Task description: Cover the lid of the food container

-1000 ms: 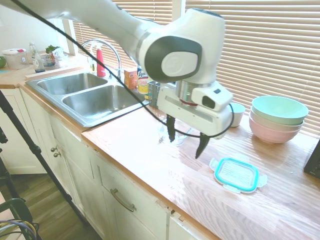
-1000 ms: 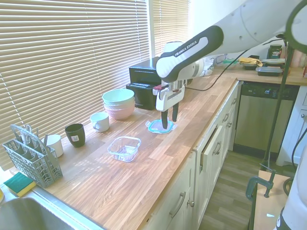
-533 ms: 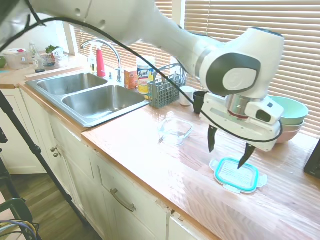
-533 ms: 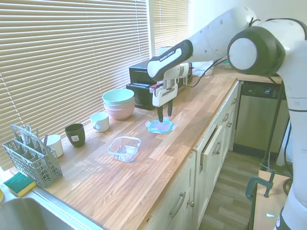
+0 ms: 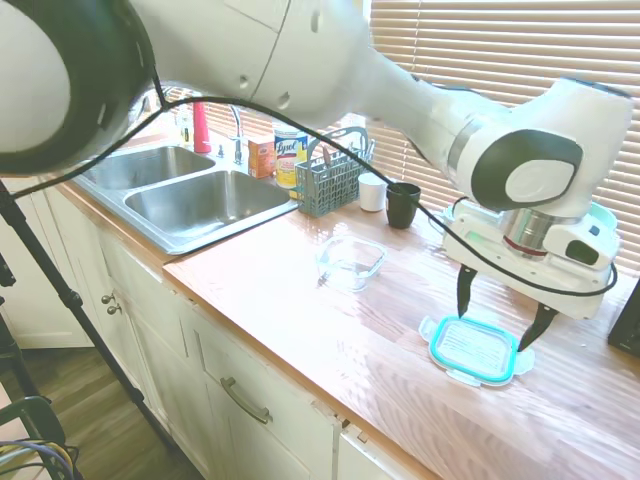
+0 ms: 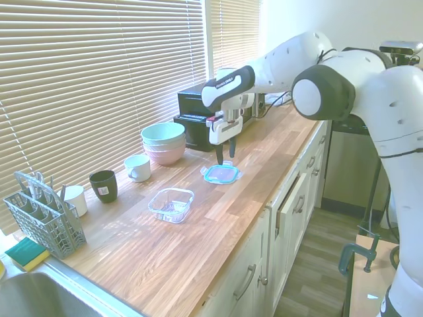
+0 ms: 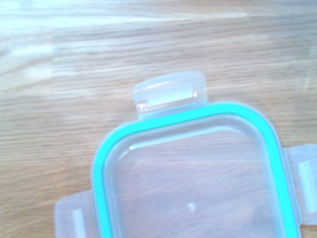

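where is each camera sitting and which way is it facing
First exterior view: sits off the counter's front by the lid end, looking along the worktop; the white arm sweeps in from the picture's left, its open end effector above the lid.
Second exterior view: sits over the sink end, looking down the counter; the arm enters from the right, end effector over the lid.
Wrist view: looks straight down at the lid on the wood; no robot part shows.
Both exterior views share the lid and the food container.

White arm (image 5: 330, 60), grey joints, black cable.
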Robot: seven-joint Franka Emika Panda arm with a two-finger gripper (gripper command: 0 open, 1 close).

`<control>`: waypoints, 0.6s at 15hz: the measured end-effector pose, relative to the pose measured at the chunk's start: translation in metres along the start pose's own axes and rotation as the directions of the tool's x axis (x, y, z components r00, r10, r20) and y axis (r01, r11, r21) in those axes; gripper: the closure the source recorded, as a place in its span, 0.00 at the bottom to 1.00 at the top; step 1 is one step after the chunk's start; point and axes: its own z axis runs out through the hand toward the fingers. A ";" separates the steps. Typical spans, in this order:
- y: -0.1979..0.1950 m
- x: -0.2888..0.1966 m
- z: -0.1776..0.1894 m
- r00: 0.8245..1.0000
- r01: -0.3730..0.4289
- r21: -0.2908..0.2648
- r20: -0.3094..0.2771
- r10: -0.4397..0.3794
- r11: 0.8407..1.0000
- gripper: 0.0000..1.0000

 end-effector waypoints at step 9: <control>0.022 0.040 0.018 0.998 -0.043 0.047 0.041 0.041 0.998 0.00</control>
